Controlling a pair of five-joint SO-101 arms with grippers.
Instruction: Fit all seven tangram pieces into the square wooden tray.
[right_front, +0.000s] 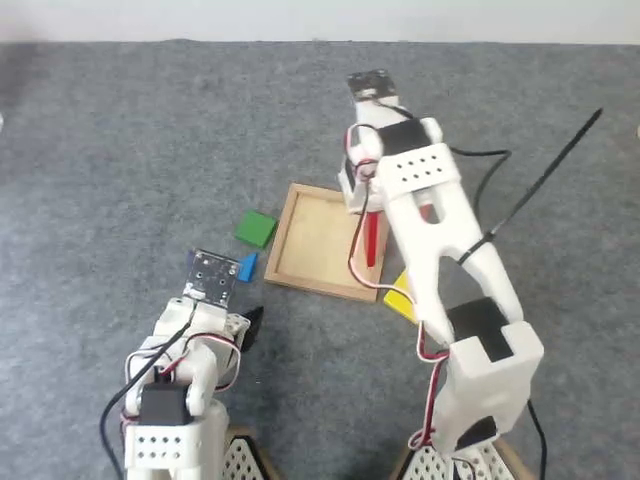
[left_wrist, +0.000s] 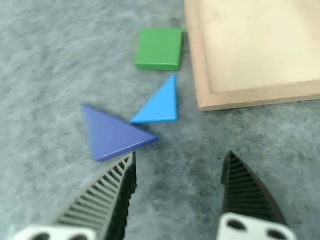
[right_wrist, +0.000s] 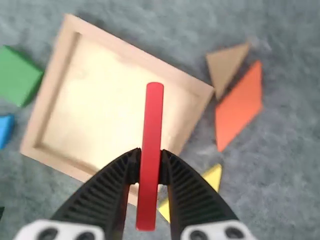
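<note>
**First piece over tray; none seated**

My right gripper (right_wrist: 149, 157) is clamped tight on the red piece (right_wrist: 154, 115), held on edge over the bare wooden tray (right_wrist: 51, 85), centre frame in the high view. I judge this the first placement. The next move calls for lowering the piece and laying it flat against a wall.

My left gripper (left_wrist: 180, 157) stands part open, holding nothing.

Count: one tray and seven pieces. Six lie loose:
- green square (left_wrist: 160, 47)
- light blue triangle (left_wrist: 160, 105)
- dark blue triangle (left_wrist: 112, 132)
- tan triangle (right_wrist: 226, 62)
- orange parallelogram (right_wrist: 239, 107)
- yellow triangle (right_wrist: 212, 175)
</note>
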